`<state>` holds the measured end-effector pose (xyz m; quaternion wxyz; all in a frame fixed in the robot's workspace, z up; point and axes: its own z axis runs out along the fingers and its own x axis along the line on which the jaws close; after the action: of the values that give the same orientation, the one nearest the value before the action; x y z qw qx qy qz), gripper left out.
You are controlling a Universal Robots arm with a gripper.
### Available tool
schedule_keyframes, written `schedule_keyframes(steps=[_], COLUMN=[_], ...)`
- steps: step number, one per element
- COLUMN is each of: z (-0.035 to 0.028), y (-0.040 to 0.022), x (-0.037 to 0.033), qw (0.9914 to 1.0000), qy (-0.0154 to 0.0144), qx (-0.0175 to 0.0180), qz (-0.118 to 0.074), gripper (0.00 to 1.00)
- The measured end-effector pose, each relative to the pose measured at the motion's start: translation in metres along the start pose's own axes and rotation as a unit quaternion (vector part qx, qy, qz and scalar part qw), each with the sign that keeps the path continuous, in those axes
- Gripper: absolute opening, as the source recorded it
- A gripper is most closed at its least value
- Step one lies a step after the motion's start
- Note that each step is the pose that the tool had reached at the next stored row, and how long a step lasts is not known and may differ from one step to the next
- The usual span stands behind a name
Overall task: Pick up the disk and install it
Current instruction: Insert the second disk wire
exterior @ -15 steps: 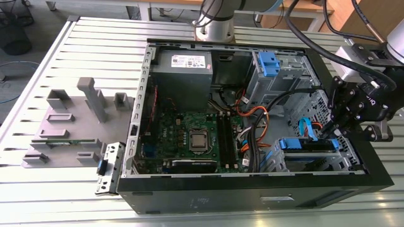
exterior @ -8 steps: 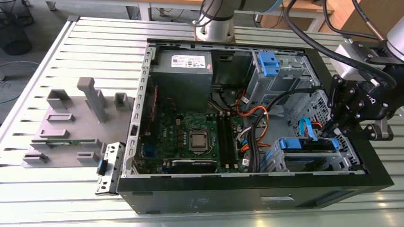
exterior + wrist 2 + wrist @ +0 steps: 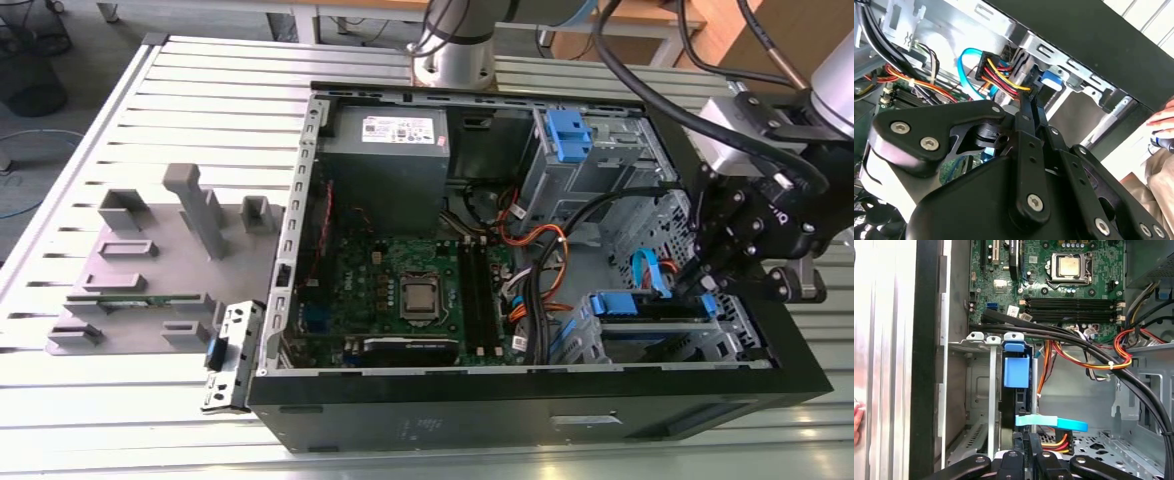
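While the claw [image 3: 703, 285] hangs inside the open computer case [image 3: 534, 400], fingers pressed together, the disk [image 3: 1016, 372] sits just ahead of its tips, slotted upright in the drive cage [image 3: 989, 390].

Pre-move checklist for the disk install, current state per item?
1. Disk in the lower drive cage, blue rail end showing: ok.
2. Disk fully seated: cannot tell.
3. Gripper at the cage, over the disk: ok.
4. Finger state: closed.
5. Blue data cable and coloured power wires lie close by the gripper: not ok.
6. A person's hand sits just outside the case wall: not ok.
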<state>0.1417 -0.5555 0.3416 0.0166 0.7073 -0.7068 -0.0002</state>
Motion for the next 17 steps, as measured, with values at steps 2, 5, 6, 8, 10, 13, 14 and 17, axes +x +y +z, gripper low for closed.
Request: schedule_keyframes(steps=[2, 5, 6, 8, 10, 13, 14, 17], z=[0.0001, 0.0003, 0.0004, 0.0005, 0.0008, 0.0009, 0.0009, 0.0009], y=[0.0, 0.0, 0.0, -0.0004, -0.0015, -0.0038, -0.0049, -0.0068], x=[0.0032, 0.0067, 0.0069, 0.0069, 0.0069, 0.0069, 0.0069, 0.0069], qw=[1.0, 1.0, 1.0, 1.0, 1.0, 1.0, 1.0, 1.0], qy=[-0.0001, 0.0, -0.0001, 0.0, -0.0001, 0.0, 0.0, 0.0], qx=[0.0, 0.0, 0.0, 0.0, 0.0, 0.0, 0.0, 0.0], qz=[0.0, 0.0, 0.0, 0.0, 0.0, 0.0, 0.0, 0.0], gripper=[0.16, 0.16, 0.16, 0.16, 0.16, 0.16, 0.16, 0.16])
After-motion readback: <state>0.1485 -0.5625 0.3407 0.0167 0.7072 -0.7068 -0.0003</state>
